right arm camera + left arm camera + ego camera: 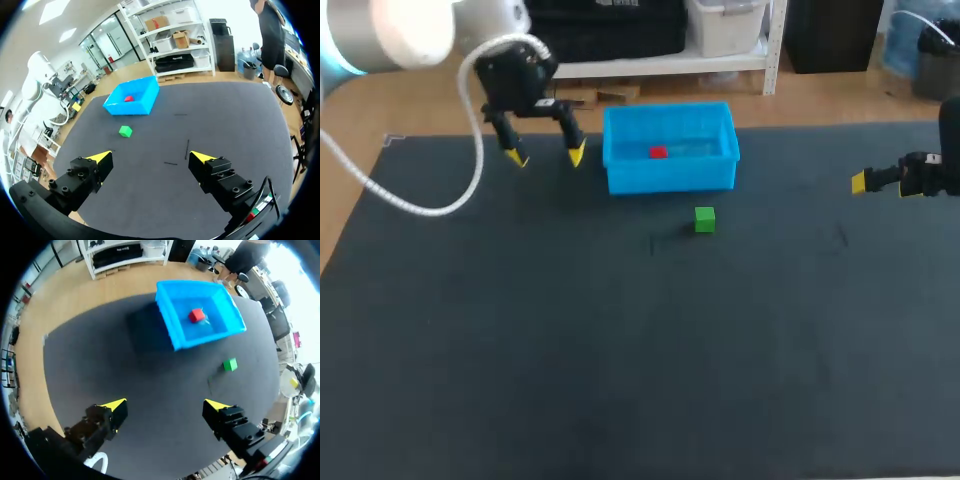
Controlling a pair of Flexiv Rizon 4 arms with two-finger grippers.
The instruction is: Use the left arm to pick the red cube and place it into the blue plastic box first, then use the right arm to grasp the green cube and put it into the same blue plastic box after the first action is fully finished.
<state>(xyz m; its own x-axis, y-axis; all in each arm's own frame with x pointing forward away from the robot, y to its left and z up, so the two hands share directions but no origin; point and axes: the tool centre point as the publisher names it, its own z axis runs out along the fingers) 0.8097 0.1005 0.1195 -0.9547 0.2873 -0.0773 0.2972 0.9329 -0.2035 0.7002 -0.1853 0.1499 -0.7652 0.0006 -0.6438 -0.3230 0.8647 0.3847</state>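
Head view: one red cube (pixel 657 152), one green cube (pixel 704 219), one blue box (pixel 670 178), two claws, all over a dark worktop (pixel 620 350). The red cube is small, solid red and plain-faced; it sits on the floor of the blue box, near the middle and apart from the walls. The box is an open-topped rectangular plastic tub standing upright toward the far side of the worktop. The green cube is about the same size as the red one, bright green, and rests on the worktop just in front of the box, close to its front wall but not touching it.

The left claw (pixel 547 155) hangs just beside the box on its left, yellow tips pointing down, fingers spread wide with nothing between them. In the left wrist view the box and both cubes lie well ahead of the spread fingers.

Right wrist view: the right claw (pixel 151 156) is also spread wide and holds nothing. It sits over the worktop's right part, with the green cube and the box well ahead of it.
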